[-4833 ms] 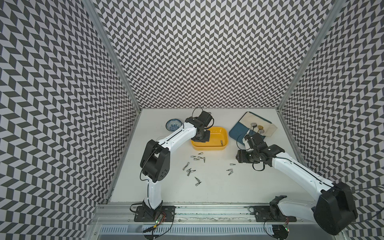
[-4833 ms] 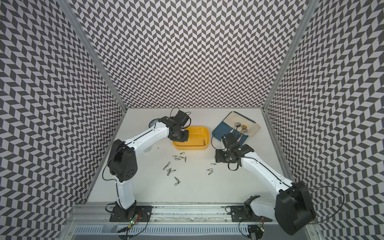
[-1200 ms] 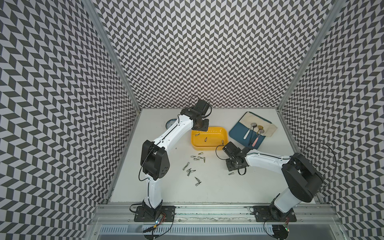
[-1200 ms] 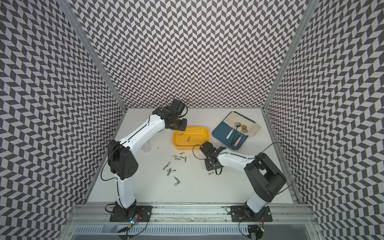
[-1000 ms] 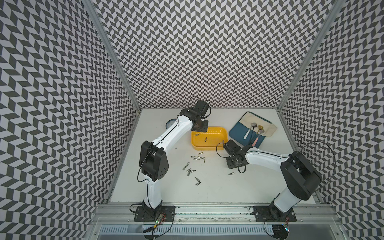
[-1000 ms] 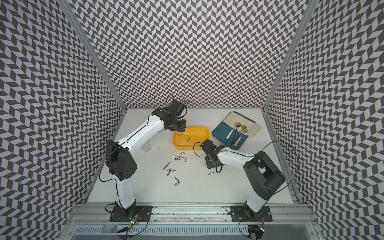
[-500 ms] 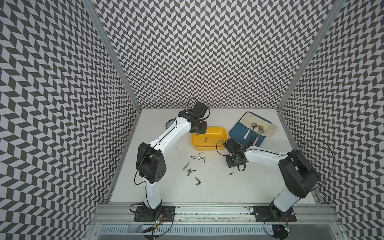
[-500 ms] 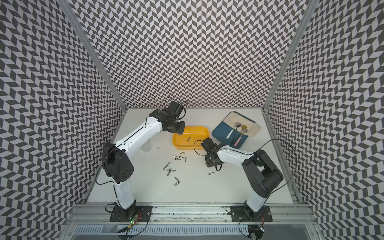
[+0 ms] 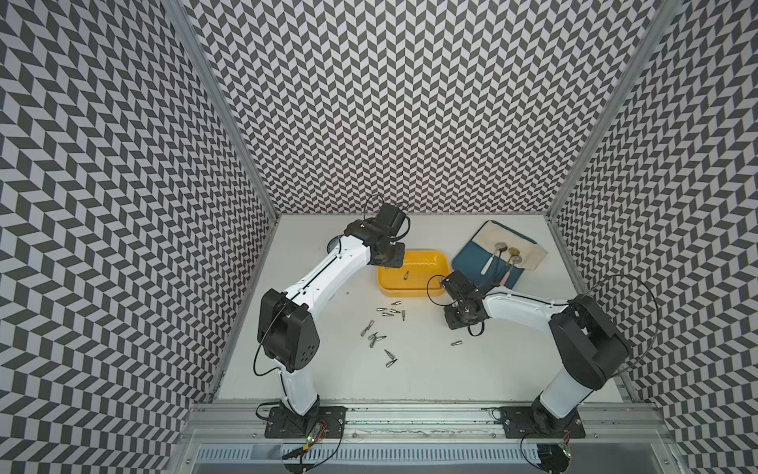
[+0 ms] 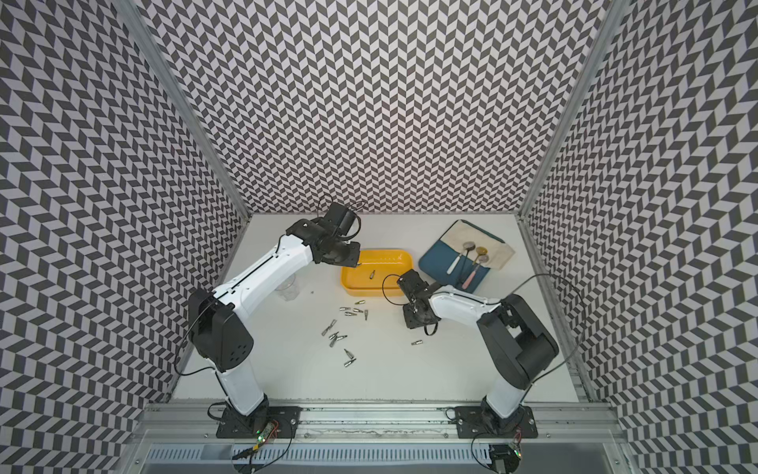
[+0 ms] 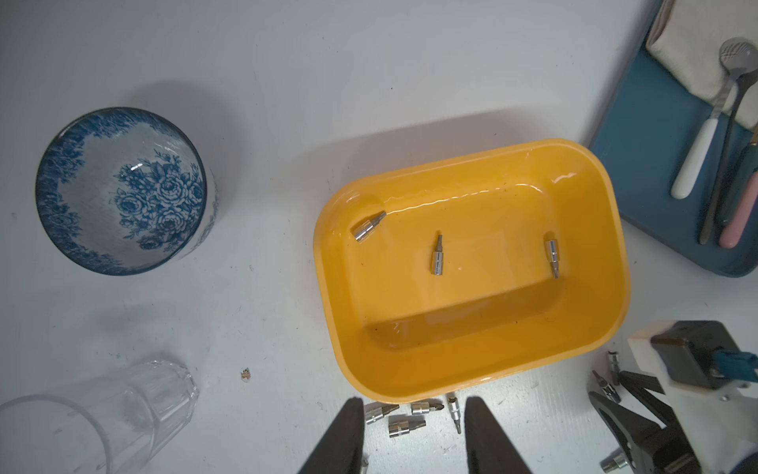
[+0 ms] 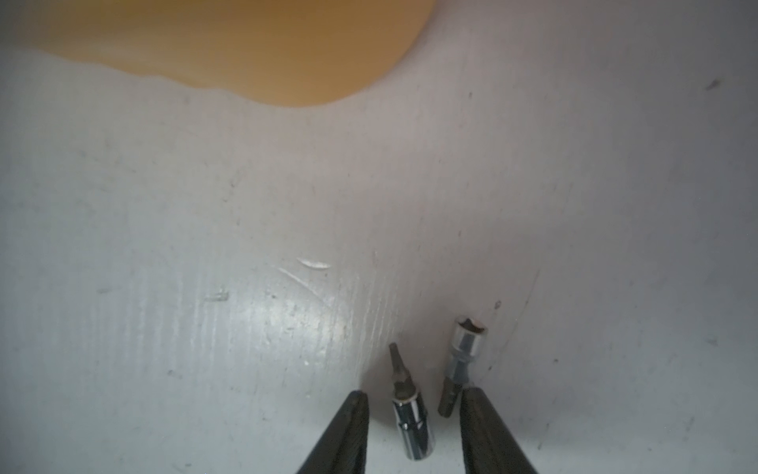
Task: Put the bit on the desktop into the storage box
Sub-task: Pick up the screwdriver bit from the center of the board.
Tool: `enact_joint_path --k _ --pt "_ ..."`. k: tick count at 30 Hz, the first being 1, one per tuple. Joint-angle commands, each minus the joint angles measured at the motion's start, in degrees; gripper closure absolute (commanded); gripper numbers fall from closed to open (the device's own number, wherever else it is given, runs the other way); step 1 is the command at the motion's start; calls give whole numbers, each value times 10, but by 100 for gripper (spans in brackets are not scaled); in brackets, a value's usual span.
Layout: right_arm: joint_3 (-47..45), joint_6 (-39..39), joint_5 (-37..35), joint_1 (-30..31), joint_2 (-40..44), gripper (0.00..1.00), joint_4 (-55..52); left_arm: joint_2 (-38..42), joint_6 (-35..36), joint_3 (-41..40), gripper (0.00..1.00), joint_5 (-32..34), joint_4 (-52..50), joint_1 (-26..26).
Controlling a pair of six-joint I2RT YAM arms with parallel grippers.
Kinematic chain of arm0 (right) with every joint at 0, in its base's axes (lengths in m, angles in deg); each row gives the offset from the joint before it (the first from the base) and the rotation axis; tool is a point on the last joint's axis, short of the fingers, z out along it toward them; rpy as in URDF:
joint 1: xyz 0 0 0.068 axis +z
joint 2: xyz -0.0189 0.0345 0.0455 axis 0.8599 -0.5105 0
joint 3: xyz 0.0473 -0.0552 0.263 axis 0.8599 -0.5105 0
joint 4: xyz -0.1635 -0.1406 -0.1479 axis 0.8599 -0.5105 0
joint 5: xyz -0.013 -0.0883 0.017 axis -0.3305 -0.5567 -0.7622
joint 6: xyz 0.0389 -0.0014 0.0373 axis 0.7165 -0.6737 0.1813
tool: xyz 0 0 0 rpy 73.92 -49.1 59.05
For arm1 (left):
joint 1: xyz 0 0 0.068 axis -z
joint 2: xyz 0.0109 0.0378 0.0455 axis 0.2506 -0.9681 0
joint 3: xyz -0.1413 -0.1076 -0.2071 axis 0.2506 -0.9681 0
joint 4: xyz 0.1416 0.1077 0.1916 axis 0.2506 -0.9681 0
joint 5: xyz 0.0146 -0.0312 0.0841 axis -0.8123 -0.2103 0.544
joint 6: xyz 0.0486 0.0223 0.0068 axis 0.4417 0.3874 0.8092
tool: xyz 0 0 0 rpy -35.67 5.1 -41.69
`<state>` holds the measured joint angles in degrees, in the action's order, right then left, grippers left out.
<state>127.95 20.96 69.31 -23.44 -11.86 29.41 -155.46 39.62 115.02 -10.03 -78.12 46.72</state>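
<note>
The left pincer (image 11: 413, 404) hung part-open and empty above the shallow yellow plastic storage box (image 11: 492, 230), which held three small silver steel bits (image 11: 438, 258). Right of the box, the nearer right pincer (image 12: 413, 392) stood low over the off-white surface (image 12: 205, 205), jaws apart astride a silver bit (image 12: 412, 422) lying lengthwise between them, tip toward the box. A second bit (image 12: 465, 353) seemed to touch one finger (image 12: 488, 431).
</note>
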Motion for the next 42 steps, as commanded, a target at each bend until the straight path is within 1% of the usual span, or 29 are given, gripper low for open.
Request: enact_joint_path --k 1,8,11,15,21,23,25,26,31,37,42 --pt "-5 -3 7 -1 2 61 19 27 -8 -9 56 2 13 -4" --pt "8 -8 1 13 -14 65 1 46 -12 -24 56 0 9 -3" --pt "13 -7 -10 21 -18 66 -13 64 -14 -39 56 0 10 -3" --pt "13 -7 -9 24 -19 67 -21 90 -18 -66 56 -1 14 -3" --pt "14 -6 -3 24 -25 72 -30 124 -27 -103 55 -7 16 3" --pt "14 -6 -3 24 -25 75 -31 135 -29 -116 54 -5 15 9" --pt "14 -6 -5 24 -24 76 -32 150 -28 -134 54 -6 17 16" --pt "15 -6 -5 24 -23 77 -33 157 -44 -144 54 -7 20 20" --pt "21 -8 -6 24 -22 83 -42 193 -68 -197 53 -15 32 38" --pt "21 -5 -1 24 -11 95 -52 233 -90 -245 53 -19 36 59" --pt "28 1 8 24 11 100 -62 256 -108 -278 53 -21 38 68"
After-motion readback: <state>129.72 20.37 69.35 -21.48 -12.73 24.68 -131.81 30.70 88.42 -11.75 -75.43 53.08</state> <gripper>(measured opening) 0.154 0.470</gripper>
